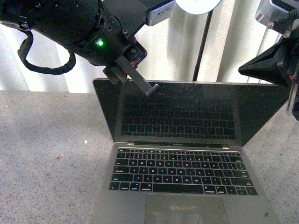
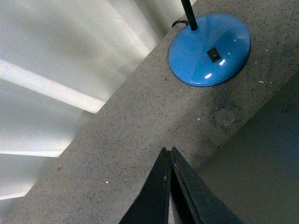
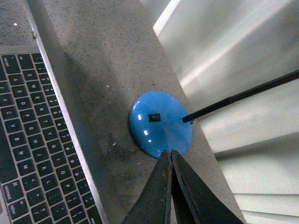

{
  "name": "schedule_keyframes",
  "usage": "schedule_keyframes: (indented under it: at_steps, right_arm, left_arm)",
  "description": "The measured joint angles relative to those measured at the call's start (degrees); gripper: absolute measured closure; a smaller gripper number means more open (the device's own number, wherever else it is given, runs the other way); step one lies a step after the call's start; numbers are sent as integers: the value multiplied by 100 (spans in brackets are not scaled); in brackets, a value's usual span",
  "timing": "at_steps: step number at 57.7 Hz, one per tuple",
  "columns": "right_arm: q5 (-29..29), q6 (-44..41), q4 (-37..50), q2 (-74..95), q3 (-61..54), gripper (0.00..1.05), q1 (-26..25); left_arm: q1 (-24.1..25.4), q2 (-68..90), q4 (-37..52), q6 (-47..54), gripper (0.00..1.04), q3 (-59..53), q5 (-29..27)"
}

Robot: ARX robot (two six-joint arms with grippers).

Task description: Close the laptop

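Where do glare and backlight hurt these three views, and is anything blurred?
Front view: the bright backdrop washes out, the left arm reads near-black, and the laptop mirrors its keyboard in the glossy screen, scratches showing. Left wrist view: small highlights on the blue lamp base; the shut left gripper is a dark silhouette. Right wrist view: similar highlights on the base, key legends readable, right gripper dark.

laptop (image 1: 182,177) on table (image 1: 46,140) | lamp base (image 3: 161,122) on table, behind laptop
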Motion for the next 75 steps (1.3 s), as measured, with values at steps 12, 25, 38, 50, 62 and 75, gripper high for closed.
schedule_keyframes:
  at_steps: [12,25,38,50,62,75]
  right_arm:
    - [-9,-173,-98,-85,-111,102,11]
    - [33,-271,-177,-98,-184,102,72]
    - [76,-382,-358,-120,-229,102,166]
    - [83,-439,-461,-138,-310,102,269]
    - [140,-503,-459,-138,-452,102,293]
    - [140,-588,-472,-138,-584,102,293]
  left_arm:
    - [4,0,-94,15,101,-35,57]
    - [20,-70,-284,15,101,-153,201]
    - [17,-216,-323,-50,101,-391,273]
    - [2,-374,-315,-92,101,-632,275]
    - [-35,-420,-258,-212,101,-868,295]
    - [-103,-426,-190,-363,101,-1008,348]
